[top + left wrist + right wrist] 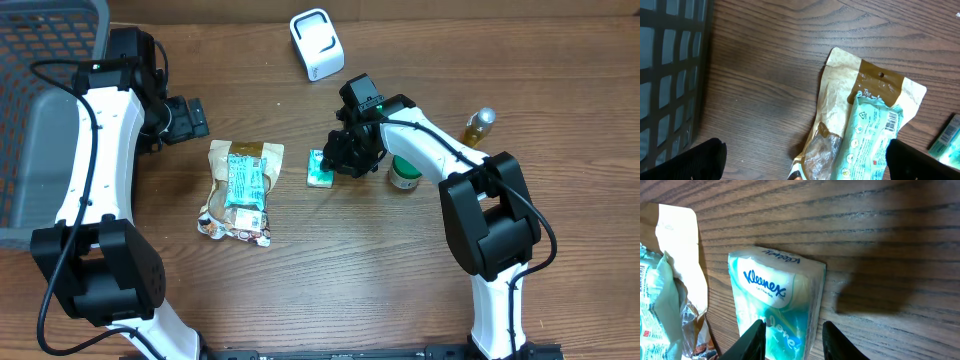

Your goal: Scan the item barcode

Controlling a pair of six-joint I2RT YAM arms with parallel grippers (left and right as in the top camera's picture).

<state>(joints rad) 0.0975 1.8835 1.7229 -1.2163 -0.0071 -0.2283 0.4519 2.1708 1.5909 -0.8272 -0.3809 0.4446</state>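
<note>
Right wrist view: my right tool (792,341) stood partly spread, its fingers (756,339) straddling one end of the Kleenex tissue pack (775,292), one overlapping the wrapper, the other just beside its edge. The pack lay flat on the wooden surface (890,240). Just beside the pack lay a snack pouch (865,125), and my left tool (807,162) hung over that, spread wide, holding nothing. The white scanner (316,43) stood well apart from the pack.
</note>
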